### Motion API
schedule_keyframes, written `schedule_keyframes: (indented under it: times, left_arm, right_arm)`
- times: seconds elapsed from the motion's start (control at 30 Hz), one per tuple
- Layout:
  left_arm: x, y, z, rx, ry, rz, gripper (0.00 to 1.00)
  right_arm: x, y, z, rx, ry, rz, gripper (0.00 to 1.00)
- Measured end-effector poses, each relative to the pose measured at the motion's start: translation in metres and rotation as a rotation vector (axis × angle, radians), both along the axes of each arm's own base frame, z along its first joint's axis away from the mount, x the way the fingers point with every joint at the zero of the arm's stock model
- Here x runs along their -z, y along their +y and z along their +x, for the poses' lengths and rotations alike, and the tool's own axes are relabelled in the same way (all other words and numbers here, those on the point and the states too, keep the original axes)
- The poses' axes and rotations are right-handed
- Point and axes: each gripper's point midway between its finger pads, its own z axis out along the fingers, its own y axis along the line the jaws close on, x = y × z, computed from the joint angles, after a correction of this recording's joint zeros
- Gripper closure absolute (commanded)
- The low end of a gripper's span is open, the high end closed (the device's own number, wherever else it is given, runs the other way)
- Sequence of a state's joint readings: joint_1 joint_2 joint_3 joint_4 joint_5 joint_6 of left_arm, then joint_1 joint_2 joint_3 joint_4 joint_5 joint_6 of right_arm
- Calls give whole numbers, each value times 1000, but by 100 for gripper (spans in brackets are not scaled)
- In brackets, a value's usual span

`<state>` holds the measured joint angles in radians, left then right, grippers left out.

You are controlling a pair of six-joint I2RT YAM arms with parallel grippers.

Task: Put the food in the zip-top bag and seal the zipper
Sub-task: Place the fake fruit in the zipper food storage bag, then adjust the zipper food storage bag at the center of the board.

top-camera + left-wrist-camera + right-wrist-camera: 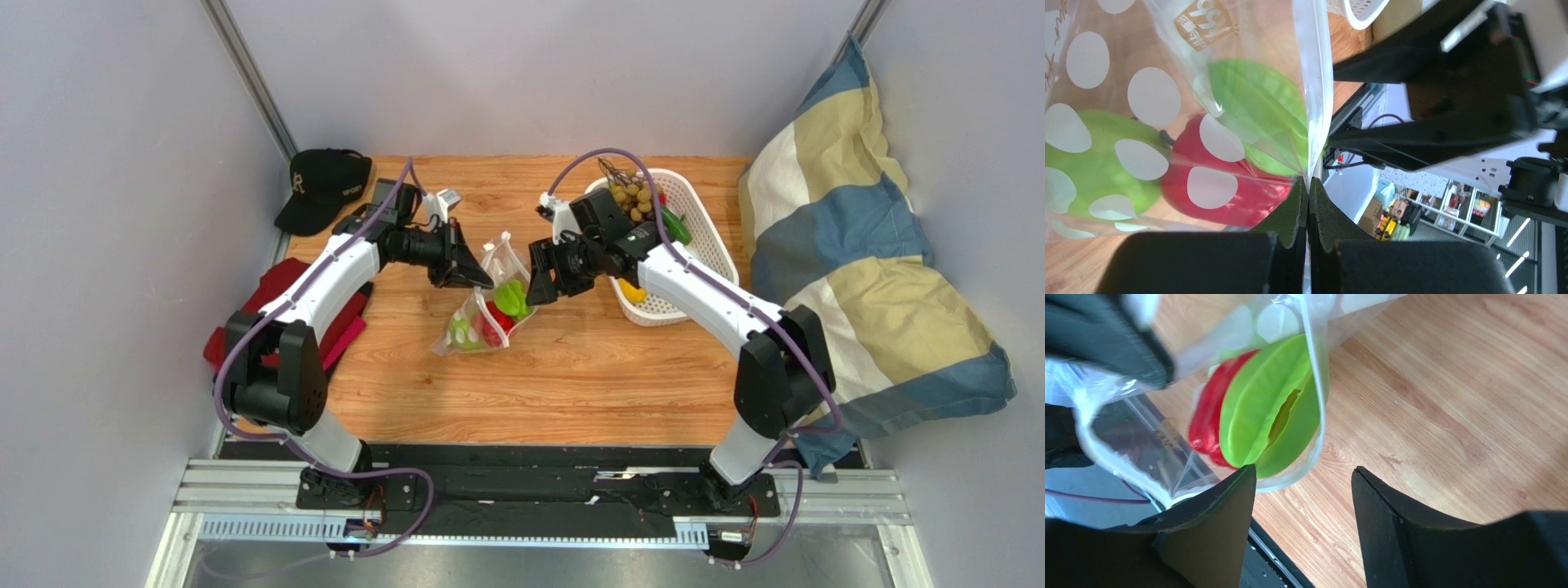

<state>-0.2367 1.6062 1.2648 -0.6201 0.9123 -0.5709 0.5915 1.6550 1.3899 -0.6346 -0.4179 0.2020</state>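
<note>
The clear dotted zip-top bag (pixel 481 306) lies mid-table with its mouth lifted. My left gripper (pixel 476 272) is shut on the bag's upper rim by the zipper (pixel 1313 104). Inside show a green ridged piece (pixel 1263 404), a red pepper (pixel 1229 190) and a green round piece (pixel 1100 162). My right gripper (pixel 540 288) is open and empty just right of the bag's mouth, its left finger (pixel 1211 527) beside the bag's edge. The grape bunch (pixel 633 196) and a yellow lemon (pixel 631 292) lie in the white basket (pixel 699 233).
A black cap (pixel 324 184) sits at the far left corner. A red cloth (pixel 276 300) lies under my left arm. A blue and cream pillow (pixel 865 257) leans on the right wall.
</note>
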Motion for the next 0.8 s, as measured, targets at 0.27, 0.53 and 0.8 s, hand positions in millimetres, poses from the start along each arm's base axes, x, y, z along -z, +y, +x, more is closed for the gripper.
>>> schedule_keyframes:
  times: [0.27,0.53,0.8]
  left_arm:
    - [-5,1,-3,11,-20,-7,100]
    - [-4,2,-7,15,-13,-14,100]
    - [-5,5,-10,19,-10,-17,100]
  right_arm:
    - [31,5,3,-11,85,-15,81]
    - [23,16,-5,-52,129,61,72]
    - [20,24,-9,-71,168,106,100]
